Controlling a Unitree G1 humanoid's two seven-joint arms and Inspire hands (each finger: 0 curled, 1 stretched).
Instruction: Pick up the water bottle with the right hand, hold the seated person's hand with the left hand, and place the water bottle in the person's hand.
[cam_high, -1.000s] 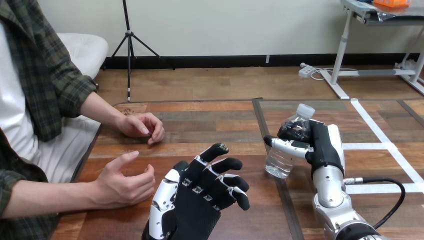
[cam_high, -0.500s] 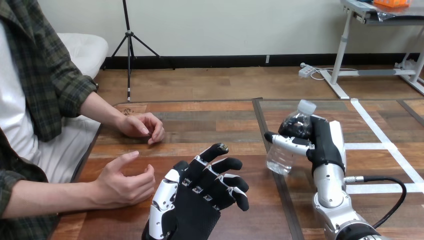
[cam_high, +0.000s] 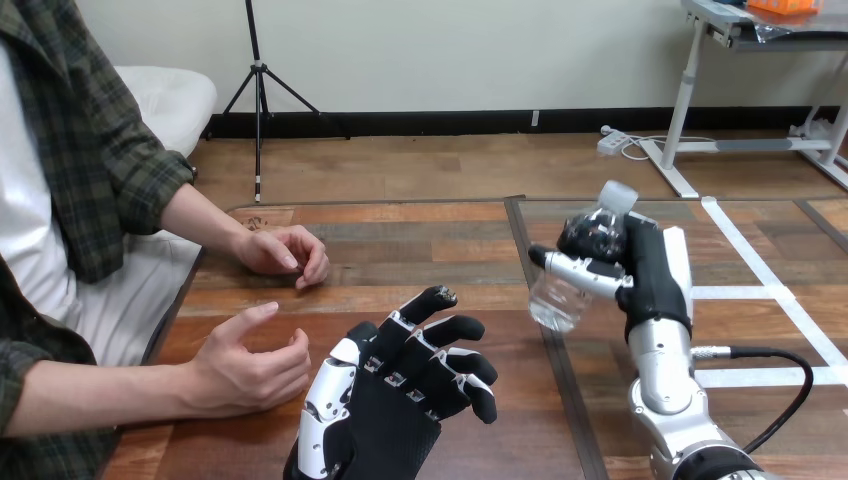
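At the right side of the wooden table (cam_high: 430, 235), my right hand (cam_high: 648, 275) is closed around the water bottle (cam_high: 565, 290), fingers wrapped over its upper part and my thumb lying across its front. The bottle is tilted, its white cap (cam_high: 618, 195) leaning up and away to the right and its clear base pointing down toward the middle of the table; the base looks to be just above the wood rather than resting on it. My left hand (cam_high: 400, 395) hangs low over the near edge, palm turned up, its fingers fanned apart and loosely bent, holding nothing. Just to its left is the person's nearer hand (cam_high: 250, 365), set on its edge with the fingers softly curved toward me, close to my left hand but not touching it. The person's farther hand (cam_high: 285, 250) rests on the table beyond, loosely curled, well apart from the bottle.
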